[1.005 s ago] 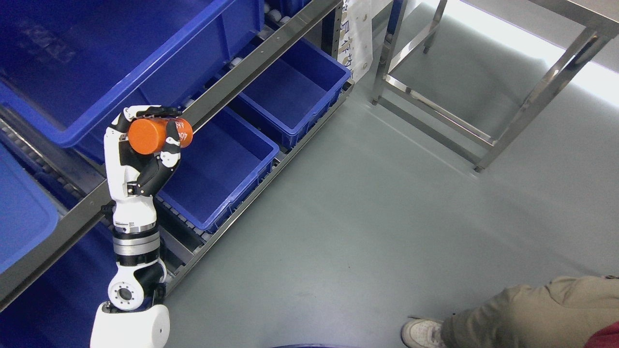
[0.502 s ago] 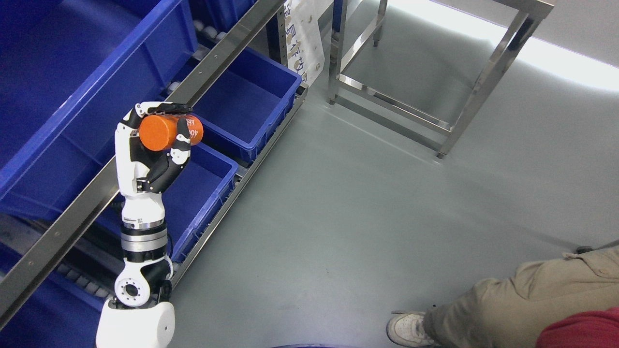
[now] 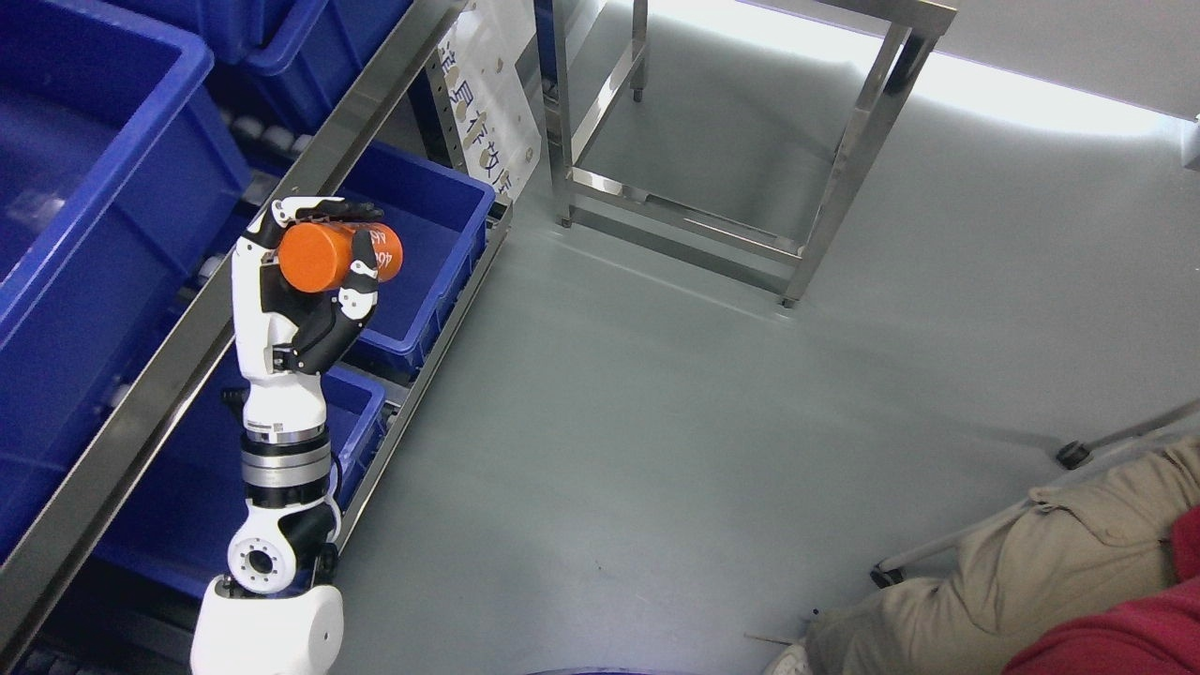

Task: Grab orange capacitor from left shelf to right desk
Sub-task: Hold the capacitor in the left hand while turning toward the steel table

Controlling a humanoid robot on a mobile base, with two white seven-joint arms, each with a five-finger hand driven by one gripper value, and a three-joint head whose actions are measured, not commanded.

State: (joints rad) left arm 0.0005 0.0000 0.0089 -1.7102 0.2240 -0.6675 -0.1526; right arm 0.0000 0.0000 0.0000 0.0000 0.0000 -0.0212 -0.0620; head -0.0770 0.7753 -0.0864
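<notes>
While raised beside the shelf (image 3: 141, 403), left hand (image 3: 300, 281) fingers curled tight around orange capacitor (image 3: 328, 256)

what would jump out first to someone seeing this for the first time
The bright orange cylindrical capacitor gripped in the white-and-black left hand, at left before the steel shelf of blue plastic bins. Next, the bare steel table frame at top centre and a person's khaki trouser leg at lower right.

Orange capacitor (image 3: 337, 255) partly covered by fingers (image 3: 361, 272) of left hand (image 3: 300, 291); white print on its side cut short, unreadable. Blue bin (image 3: 84, 234) cropped at left edge. Person's leg (image 3: 1022, 562) cropped lower right. Shelf sign (image 3: 487, 122) only partly readable.
</notes>
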